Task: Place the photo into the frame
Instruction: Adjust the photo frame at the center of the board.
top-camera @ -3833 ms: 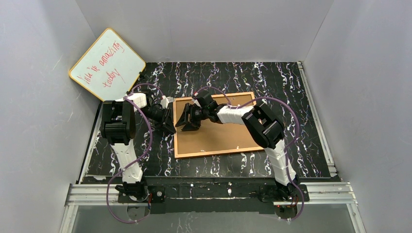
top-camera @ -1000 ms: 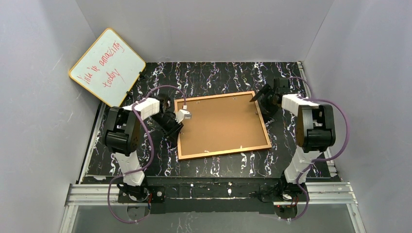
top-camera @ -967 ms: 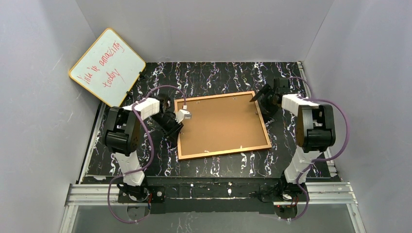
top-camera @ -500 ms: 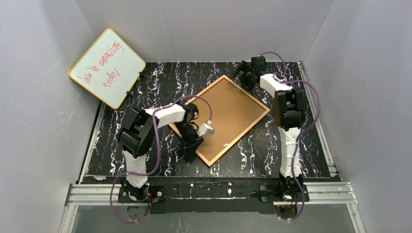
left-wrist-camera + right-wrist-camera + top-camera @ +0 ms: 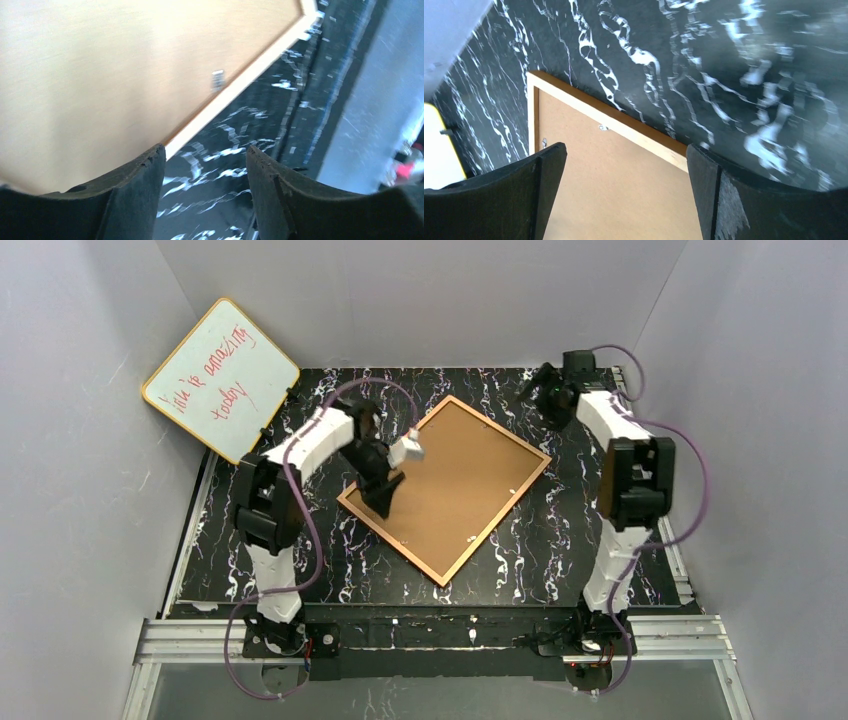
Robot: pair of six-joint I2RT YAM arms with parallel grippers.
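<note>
The frame (image 5: pixel 455 480) lies face down on the black marbled table, turned like a diamond, with its brown fibreboard back up. My left gripper (image 5: pixel 384 498) hovers over the frame's left corner. In the left wrist view it (image 5: pixel 205 150) is open, with only table between its fingers and the frame's edge (image 5: pixel 235 85) beside it. My right gripper (image 5: pixel 535 390) is at the back right, off the frame's far edge. It (image 5: pixel 626 149) stands wide open above the table, holding nothing. The photo shows in no view.
A yellow-edged whiteboard (image 5: pixel 220 378) with red writing leans in the back left corner. Grey walls close in the table on three sides. Small metal tabs (image 5: pixel 218 80) sit along the inner edge of the frame's back.
Over the last second the frame turned from square with the table to a diamond. My left gripper rose at its left side and opened. My right gripper swung to the back right.
</note>
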